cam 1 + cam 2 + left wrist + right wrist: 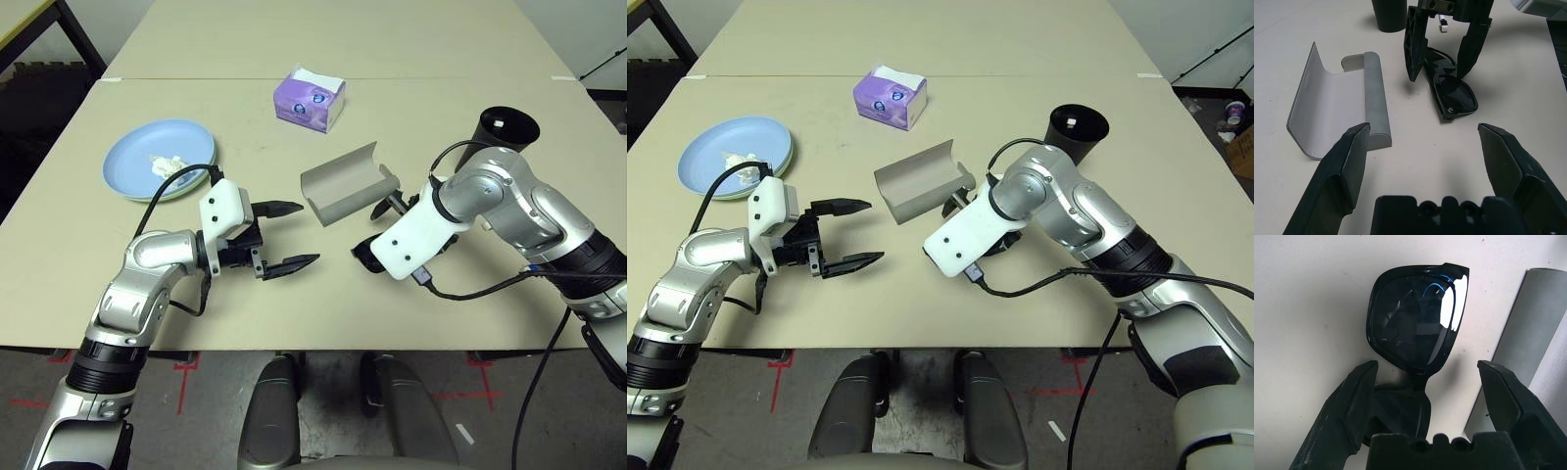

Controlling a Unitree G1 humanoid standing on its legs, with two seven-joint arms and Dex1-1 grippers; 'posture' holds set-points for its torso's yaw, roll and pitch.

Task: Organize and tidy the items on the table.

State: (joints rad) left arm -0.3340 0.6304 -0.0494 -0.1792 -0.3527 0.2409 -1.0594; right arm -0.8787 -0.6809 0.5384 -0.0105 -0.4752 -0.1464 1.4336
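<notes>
From the head camera, the right arm covers the sunglasses (1449, 88) almost entirely. In the right wrist view, one lens shows whole and the other sits half behind the fingers (1352, 406). The green plate (186, 188) shows as a thin rim under the blue plate (137, 157), at five o'clock. The case (1528, 333) is cut off at three o'clock.
</notes>
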